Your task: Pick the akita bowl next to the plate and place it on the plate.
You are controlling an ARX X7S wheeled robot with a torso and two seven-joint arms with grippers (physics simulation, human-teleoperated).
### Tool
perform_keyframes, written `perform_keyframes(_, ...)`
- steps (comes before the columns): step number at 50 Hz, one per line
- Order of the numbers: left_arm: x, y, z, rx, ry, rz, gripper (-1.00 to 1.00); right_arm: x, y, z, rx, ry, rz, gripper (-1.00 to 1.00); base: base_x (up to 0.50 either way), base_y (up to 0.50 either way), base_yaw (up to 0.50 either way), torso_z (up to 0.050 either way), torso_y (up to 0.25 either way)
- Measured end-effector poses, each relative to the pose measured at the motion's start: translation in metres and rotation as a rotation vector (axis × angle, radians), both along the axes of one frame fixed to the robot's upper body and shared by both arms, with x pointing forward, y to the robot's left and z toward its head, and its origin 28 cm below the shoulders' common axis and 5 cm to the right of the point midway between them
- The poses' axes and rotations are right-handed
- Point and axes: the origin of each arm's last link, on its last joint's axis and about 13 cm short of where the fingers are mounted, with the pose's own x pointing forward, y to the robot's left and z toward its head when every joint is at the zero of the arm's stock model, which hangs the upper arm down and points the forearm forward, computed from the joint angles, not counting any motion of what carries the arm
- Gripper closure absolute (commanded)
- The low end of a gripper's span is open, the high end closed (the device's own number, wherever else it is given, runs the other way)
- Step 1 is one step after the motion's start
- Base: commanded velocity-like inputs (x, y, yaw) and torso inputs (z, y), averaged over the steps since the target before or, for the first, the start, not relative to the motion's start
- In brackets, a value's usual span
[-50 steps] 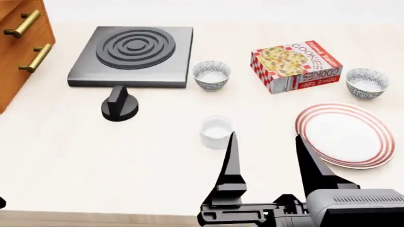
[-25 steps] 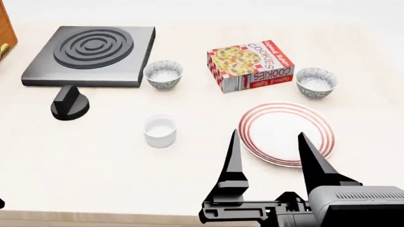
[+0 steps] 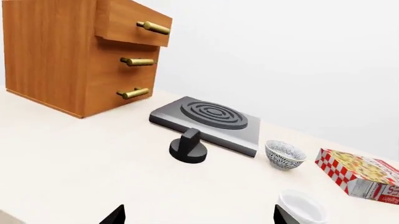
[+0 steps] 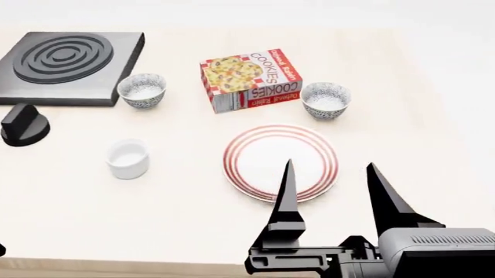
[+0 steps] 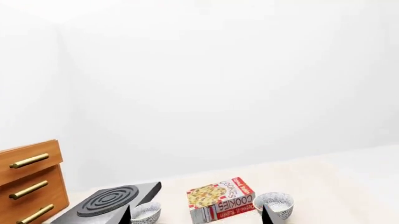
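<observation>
Around the plate: everything below is placed off the plate, the big white one with red rings, sitting flat on the pale table.
Target bowl: the speckled bowl is just beyond the plate's far right edge, close to it but not touching, upright, nothing in it that I can see. Also shows up in the right wrist view.
Cookie box: the red cookie box lies beyond the plate, a bit to the left, right beside the target bowl.
Other bowl: a second speckled bowl is well left of the plate, past the box, next to the stove.
Cup: plain white cup is left of the plate, clearly apart from it.
Stove: black stove is far to the plate's left and back, with a loose black knob in front of it.
Drawers: wooden drawers are left of the stove, even further from the plate.
Right gripper: the right gripper hovers over the plate's near edge, fingers spread wide, holding nothing.
Left gripper: the left gripper only pokes two dark tips into its own wrist view, wide apart and empty, near the cup.
</observation>
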Motion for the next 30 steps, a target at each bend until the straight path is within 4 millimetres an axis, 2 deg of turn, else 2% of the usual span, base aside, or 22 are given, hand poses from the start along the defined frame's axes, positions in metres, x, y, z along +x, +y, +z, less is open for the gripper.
perform_keyframes(17, -0.0001, 0.0001, -0.0004, 0.000, 0.001, 0.001, -1.00, 0.0001, -0.0006, -0.0009, -0.007, 0.002, -0.005, -1.00, 0.00, -0.39, 0.00, 0.000, 0.000)
perform_keyframes(19, -0.0001, -0.0009, -0.0006, -0.003, 0.001, -0.002, -1.00, 0.0001, -0.0012, -0.0009, -0.013, 0.002, -0.007, -1.00, 0.00, 0.00, 0.00, 0.000, 0.000)
perform_keyframes(30, -0.0006, -0.0004, 0.0000, 0.000, 0.003, 0.000, -1.00, 0.0000, 0.0008, -0.0027, -0.040, 0.009, 0.015, -1.00, 0.47, 0.00, 0.00, 0.000, 0.000)
